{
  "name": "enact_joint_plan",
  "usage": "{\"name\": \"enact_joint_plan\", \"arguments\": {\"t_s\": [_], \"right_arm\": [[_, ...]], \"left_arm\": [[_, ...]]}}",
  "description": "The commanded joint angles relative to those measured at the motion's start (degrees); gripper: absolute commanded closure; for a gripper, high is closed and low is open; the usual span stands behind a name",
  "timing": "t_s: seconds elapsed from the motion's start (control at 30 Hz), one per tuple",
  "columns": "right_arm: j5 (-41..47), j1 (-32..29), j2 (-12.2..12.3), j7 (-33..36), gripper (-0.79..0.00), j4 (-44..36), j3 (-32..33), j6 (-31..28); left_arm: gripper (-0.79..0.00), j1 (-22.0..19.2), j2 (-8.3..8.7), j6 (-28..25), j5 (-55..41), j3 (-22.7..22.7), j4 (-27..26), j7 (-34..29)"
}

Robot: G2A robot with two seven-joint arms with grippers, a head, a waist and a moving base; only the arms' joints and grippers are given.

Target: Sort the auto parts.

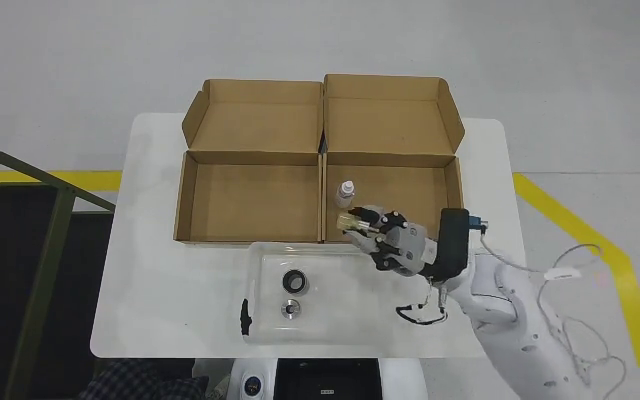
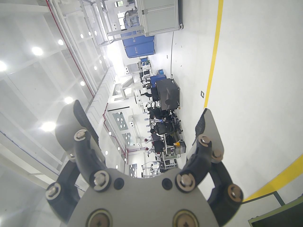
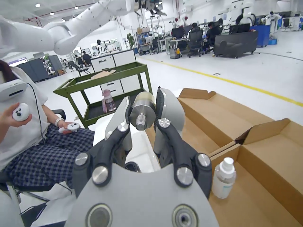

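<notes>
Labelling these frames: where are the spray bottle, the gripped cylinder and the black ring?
Spray bottle (image 3: pixel 223 181), right wrist view, on its body.
Cylinder (image 3: pixel 143 108), right wrist view, on its metal body.
Black ring (image 1: pixel 287 282), top view, on its rim.

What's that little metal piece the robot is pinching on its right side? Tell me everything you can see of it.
The metal piece is a short silvery cylinder with a threaded stud sticking out of one end and a pale yellowish band at the other. It looks like machined steel. The right tool is shut on it, one pad pressing each side, holding it off the table. From above, it hangs over a near corner of the right-hand cardboard box.
</notes>
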Motion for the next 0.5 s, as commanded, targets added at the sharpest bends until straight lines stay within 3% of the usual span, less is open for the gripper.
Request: {"name": "enact_joint_plan", "arguments": {"t_s": [0.0,0.47], "right_arm": [[0.65,-0.71,0.09,-1.13,0.0,-1.05,1.53,0.14],[2.42,-2.46,0.3,-4.11,0.0,-7.53,8.53,1.21]], "left_arm": [[-0.785,0.0,0.0,0.0,0.0,0.0,0.0,0.0],[-0.785,0.0,0.0,0.0,0.0,0.0,0.0,0.0]]}}
